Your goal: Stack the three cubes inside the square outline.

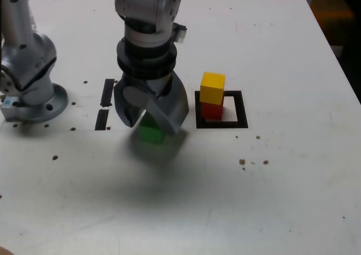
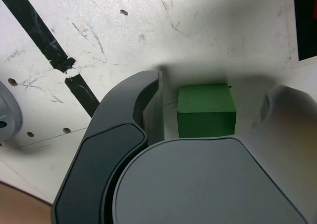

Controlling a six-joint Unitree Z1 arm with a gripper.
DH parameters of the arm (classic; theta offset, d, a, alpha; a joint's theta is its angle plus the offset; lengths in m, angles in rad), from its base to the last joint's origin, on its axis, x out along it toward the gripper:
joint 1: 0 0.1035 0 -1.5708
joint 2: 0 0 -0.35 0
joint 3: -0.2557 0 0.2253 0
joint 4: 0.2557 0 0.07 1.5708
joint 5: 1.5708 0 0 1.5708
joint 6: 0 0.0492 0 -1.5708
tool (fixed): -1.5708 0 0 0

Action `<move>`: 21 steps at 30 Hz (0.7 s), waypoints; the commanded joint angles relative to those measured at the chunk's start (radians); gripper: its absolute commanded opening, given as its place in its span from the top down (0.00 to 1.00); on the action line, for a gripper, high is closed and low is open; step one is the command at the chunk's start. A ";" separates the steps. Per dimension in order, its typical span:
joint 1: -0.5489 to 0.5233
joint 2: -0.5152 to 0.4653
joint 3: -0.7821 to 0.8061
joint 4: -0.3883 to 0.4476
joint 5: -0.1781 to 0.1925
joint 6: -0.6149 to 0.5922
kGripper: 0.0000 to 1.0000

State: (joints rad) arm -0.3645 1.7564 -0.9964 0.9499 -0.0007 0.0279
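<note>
Around the green cube (image 2: 205, 110), the gripper (image 2: 213, 105) stands open, its 2 jaws on opposite sides with a gap visible on each flank in the wrist view, so nothing looks gripped. To take the cube well, I would centre it between the jaws first, because the gap appears wider on the blurred jaw's side. Square the jaws to its flat faces, go low enough for a full grip and close gently, so that 1 jaw does not shove or twist it.

Near the inner left side of the square outline (image 1: 241, 109), in the exterior view, the yellow cube (image 1: 212, 88) sits on the red cube (image 1: 212, 110), making a stack of 2. Once gripped, the green cube should be raised well above the yellow cube before crossing right in that view; a low sweep could topple the pair. Release only when it rests flat and centred, then lift straight up.

Elsewhere on the bench (image 1: 282, 176) lie 2 short black tape strips (image 1: 108, 92), left of the gripper in the exterior view. They are flat and should not obstruct.
</note>
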 commanded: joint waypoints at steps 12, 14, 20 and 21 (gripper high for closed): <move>-0.002 -0.014 0.036 -0.097 -0.004 -0.017 0.86; -0.002 -0.021 0.038 -0.090 -0.002 -0.021 0.87; -0.002 -0.060 0.001 0.032 0.049 -0.076 0.87; -0.002 -0.067 -0.014 0.064 0.061 -0.087 0.87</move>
State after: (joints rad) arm -0.3646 1.6996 -1.0000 0.9976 0.0576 -0.0590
